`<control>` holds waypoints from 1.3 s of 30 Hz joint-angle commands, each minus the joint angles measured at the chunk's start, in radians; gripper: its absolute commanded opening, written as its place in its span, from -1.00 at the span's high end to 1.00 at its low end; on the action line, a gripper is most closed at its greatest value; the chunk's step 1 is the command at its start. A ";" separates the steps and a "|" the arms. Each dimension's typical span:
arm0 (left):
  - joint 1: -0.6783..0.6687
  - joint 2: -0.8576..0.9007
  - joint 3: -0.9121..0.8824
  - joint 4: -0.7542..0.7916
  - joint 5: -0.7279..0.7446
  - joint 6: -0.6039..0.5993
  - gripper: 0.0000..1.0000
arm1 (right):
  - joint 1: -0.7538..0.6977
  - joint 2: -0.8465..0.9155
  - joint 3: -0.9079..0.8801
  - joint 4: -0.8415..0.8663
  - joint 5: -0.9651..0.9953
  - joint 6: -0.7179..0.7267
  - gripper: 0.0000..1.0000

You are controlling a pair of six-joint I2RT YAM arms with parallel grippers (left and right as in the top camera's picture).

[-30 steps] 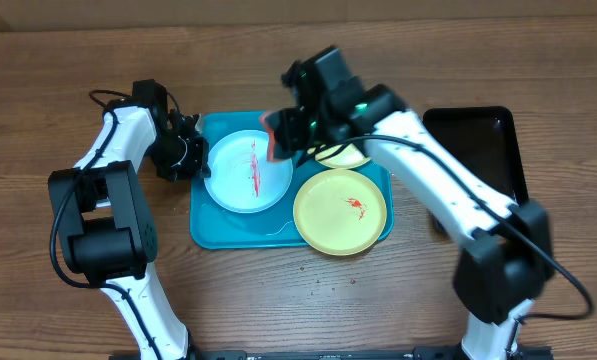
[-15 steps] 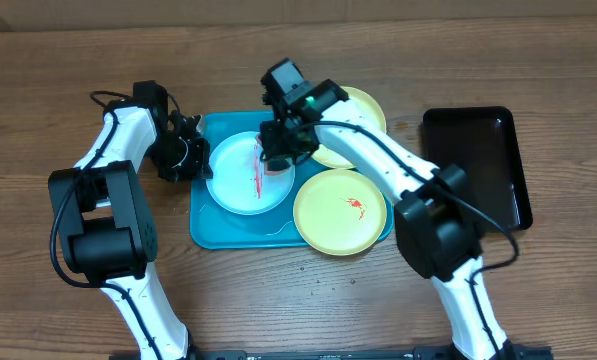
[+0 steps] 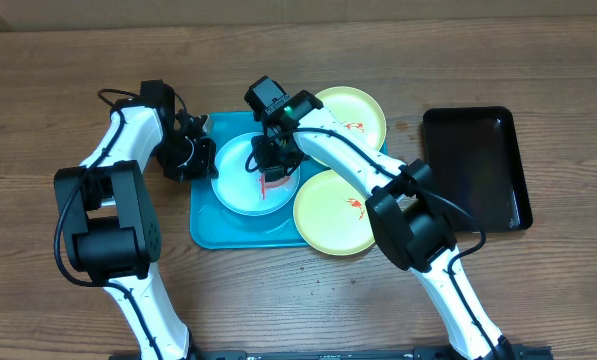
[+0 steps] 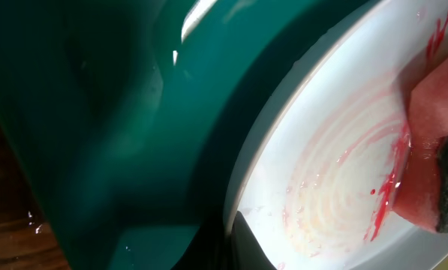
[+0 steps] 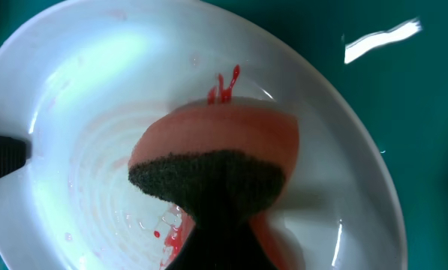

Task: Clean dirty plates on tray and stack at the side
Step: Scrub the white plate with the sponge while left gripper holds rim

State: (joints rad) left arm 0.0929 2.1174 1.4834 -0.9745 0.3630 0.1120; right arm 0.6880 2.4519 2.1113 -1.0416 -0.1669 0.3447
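**A:** From overhead, where does the plate lie?

**B:** The light blue round plastic plate [image 3: 234, 186] sits in the left half of the large turquoise rectangular plastic tray [image 3: 206, 226]. The right gripper [image 3: 274, 176] is directly above it, pressing a pink-red sponge [image 3: 276, 188] onto its right half. The left gripper [image 3: 196, 157] is at the plate's left rim. I judge the left arm to be the holder and the right the wiper. A far yellow-green plate [image 3: 353, 112] and a near yellow-green plate [image 3: 340, 212], both round plastic with red flecks, overhang the tray's right corners. A narrow black tray [image 3: 478, 170] lies well apart to the right.

**A:** And the left wrist?

**B:** It shows the tray's glossy wall, the plate's raised rim, and wet concentric rings of pale pink film. One of the left fingers [image 4: 248, 241] meets the rim at the bottom edge. The jaws look closed on the rim, though the other finger is hidden.

**A:** The right wrist?

**B:** The jaws are clamped on the sponge, dark coarse scouring layer up and soft face down. Red streaks [image 5: 224, 81] lie just past the sponge's far edge, with more at its near left. The plate is round, so no axis matters. The next wipe probably has to sweep toward those marks.
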 commanded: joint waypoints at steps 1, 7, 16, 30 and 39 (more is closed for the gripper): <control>-0.017 0.016 -0.005 0.010 0.030 0.023 0.91 | 0.021 0.034 0.030 0.002 -0.020 -0.016 0.93; -0.017 0.016 -0.005 0.015 0.030 0.023 0.91 | 0.072 0.034 0.031 -0.023 -0.142 -0.065 0.93; -0.014 0.016 -0.005 0.019 0.026 0.023 0.91 | 0.115 0.034 0.031 -0.146 -0.123 -0.114 0.93; -0.014 0.016 -0.005 0.030 0.026 0.023 0.92 | -0.010 0.034 0.031 -0.138 0.279 -0.029 0.93; -0.015 0.016 -0.005 0.029 0.026 0.023 0.92 | -0.013 0.034 0.030 0.059 0.229 -0.031 0.93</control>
State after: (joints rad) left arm 0.0734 2.1174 1.4796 -0.9424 0.3855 0.1150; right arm 0.6758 2.4641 2.1391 -1.0275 0.0456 0.3073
